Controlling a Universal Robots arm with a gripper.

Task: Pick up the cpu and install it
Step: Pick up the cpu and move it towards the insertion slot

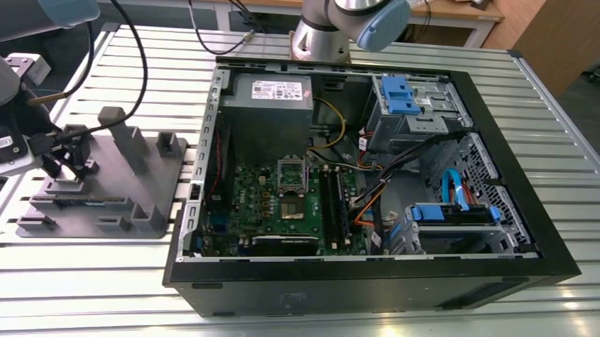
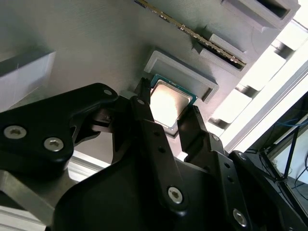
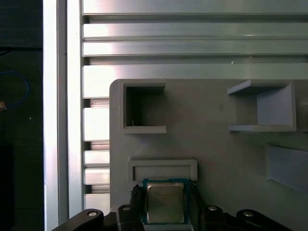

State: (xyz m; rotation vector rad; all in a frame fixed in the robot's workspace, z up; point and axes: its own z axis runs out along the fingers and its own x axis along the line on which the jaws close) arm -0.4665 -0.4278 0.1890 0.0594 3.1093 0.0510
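Observation:
The cpu (image 3: 165, 202), a small square chip with a silvery lid and green rim, lies in a shallow pocket of the grey holder block (image 3: 207, 120). My gripper (image 3: 166, 195) stands over it with one black finger against each of two opposite edges, shut on the chip. In the second wrist view the cpu (image 2: 166, 101) shows bright between the fingers (image 2: 144, 110) of the gripper (image 2: 168, 108). In the exterior view the gripper (image 1: 58, 172) hangs over the holder block (image 1: 112, 196) at that view's left, outside the computer case (image 1: 375, 281).
The open case holds a green motherboard (image 1: 253, 203) with its socket frame (image 1: 292, 179) near the middle, plus drive bays and cables at the exterior view's right. A green memory stick (image 2: 197, 36) stands on edge in the holder. Ribbed aluminium table (image 3: 192, 43) lies all around.

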